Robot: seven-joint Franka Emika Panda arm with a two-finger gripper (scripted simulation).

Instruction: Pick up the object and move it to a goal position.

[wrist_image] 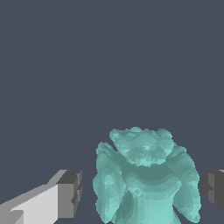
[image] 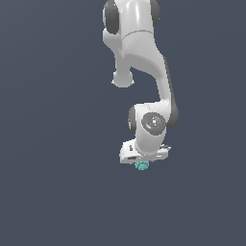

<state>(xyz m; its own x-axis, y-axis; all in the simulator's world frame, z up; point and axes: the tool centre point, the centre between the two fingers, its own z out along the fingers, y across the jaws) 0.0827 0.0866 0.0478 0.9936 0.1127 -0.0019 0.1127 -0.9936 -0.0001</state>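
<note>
The object (wrist_image: pixel 146 175) is a teal-green, bumpy, figurine-like shape, with a head, a body and an arm-like part down each side, that fills the space between my two fingers in the wrist view. My gripper (wrist_image: pixel 142 192) is open around it. One dark finger pad (wrist_image: pixel 70 194) stands a small gap away from the object, and the other pad (wrist_image: pixel 214 190) is at or very close to its opposite side. In the exterior view the object (image: pixel 142 166) peeks out as a tiny teal speck just under the white hand of the gripper (image: pixel 143 161), which points down and hides its own fingers.
A flat, dark blue-grey surface (image: pixel 57 192) lies all around. The white arm (image: pixel 144 57) reaches down from the top of the exterior view. No other objects and no goal marker show.
</note>
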